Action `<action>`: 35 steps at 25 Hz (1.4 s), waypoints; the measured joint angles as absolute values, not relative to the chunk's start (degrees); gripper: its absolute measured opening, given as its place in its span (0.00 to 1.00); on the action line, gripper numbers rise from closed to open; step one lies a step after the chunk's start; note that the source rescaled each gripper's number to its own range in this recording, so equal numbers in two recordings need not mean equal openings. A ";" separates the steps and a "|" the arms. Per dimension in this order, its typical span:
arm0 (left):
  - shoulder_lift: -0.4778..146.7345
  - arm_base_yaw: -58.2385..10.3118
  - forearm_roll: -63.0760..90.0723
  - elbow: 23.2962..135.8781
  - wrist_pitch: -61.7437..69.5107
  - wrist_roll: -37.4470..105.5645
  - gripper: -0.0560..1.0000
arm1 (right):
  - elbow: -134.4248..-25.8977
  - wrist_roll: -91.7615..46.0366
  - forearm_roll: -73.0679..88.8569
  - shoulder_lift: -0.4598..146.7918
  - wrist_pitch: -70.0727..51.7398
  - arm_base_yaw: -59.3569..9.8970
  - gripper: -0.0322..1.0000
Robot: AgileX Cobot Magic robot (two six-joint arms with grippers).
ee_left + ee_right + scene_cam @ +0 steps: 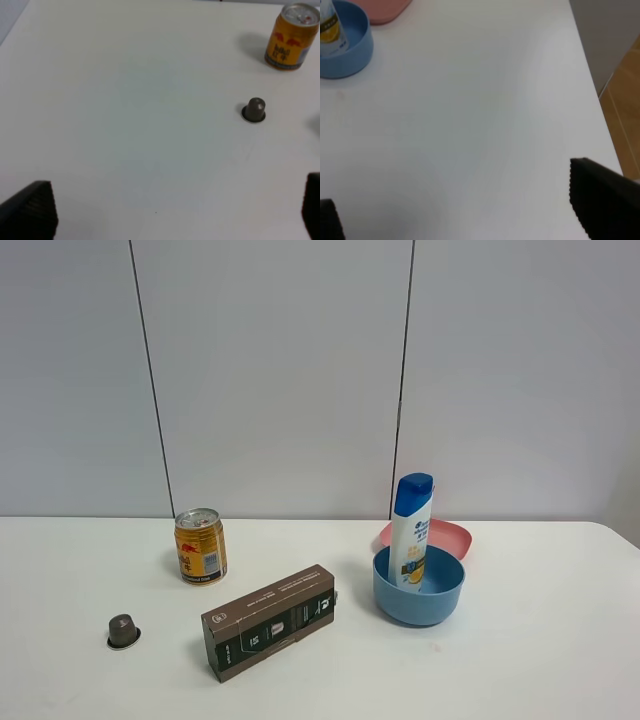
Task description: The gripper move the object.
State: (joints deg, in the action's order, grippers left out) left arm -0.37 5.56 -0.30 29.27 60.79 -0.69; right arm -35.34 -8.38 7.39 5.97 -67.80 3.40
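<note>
The white shampoo bottle point(411, 530) with a blue cap and a yellow-orange label stands upright inside a blue bowl point(445, 588) right of the table's middle. Its lower part shows in the right wrist view point(329, 27), in the same bowl point(352, 50). Neither gripper appears in the exterior high view. My left gripper point(170, 210) is open and empty over bare table, far from the bottle. My right gripper point(465, 210) is open and empty, over the table to the right of the bowl and well apart from it.
A gold-and-red can point(200, 546) stands at the back left and shows in the left wrist view point(292, 36). A dark brown box point(270, 622) lies at the middle front. A small brown capsule point(123, 630) sits front left. A pink plate point(452, 534) lies behind the bowl. The table's right edge point(585, 65) is near.
</note>
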 joint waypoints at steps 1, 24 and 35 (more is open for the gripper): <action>-0.37 5.56 -0.30 29.27 60.79 -0.69 1.00 | -35.34 -8.38 7.39 5.16 -67.80 3.40 0.78; -0.37 5.56 -0.30 29.27 60.79 -0.69 1.00 | -30.13 -8.38 7.41 -0.13 -60.79 3.40 0.78; -0.37 5.56 -0.30 29.27 60.79 -0.69 1.00 | -28.62 -8.38 7.21 -0.13 -61.01 3.40 0.78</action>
State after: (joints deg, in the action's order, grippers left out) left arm -0.37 5.56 -0.30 29.27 60.79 -0.69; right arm -28.62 -8.38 7.21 -0.13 -61.01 3.40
